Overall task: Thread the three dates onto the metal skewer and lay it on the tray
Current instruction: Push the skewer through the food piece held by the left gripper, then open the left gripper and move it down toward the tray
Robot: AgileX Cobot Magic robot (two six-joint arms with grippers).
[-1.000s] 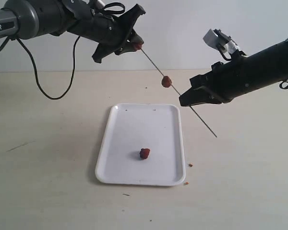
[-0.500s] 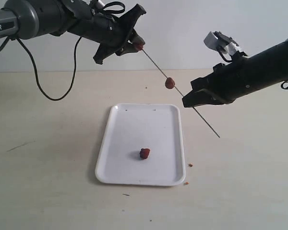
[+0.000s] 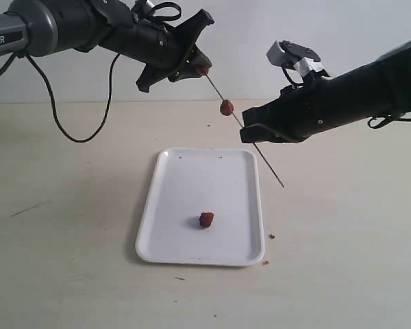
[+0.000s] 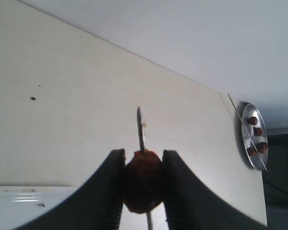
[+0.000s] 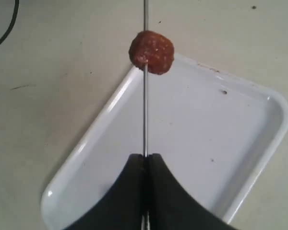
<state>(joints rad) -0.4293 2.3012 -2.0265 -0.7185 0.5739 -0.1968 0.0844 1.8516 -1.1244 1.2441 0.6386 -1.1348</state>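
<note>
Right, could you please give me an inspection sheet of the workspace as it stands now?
Surface: pale table, a few dark specks.
Job's things: white tray flat on the table, one loose date in it; skewer held slanted in the air, a threaded date partway along it, a gripped date near its upper end.
Clutter: brown crumbs beside the tray's right edge.
Claws: left claw shut on the gripped date; right claw shut on the skewer's lower part.
Cables: black cable hangs looped from the left arm.
Surroundings: plain white wall; round dish with more dates, far off.
</note>
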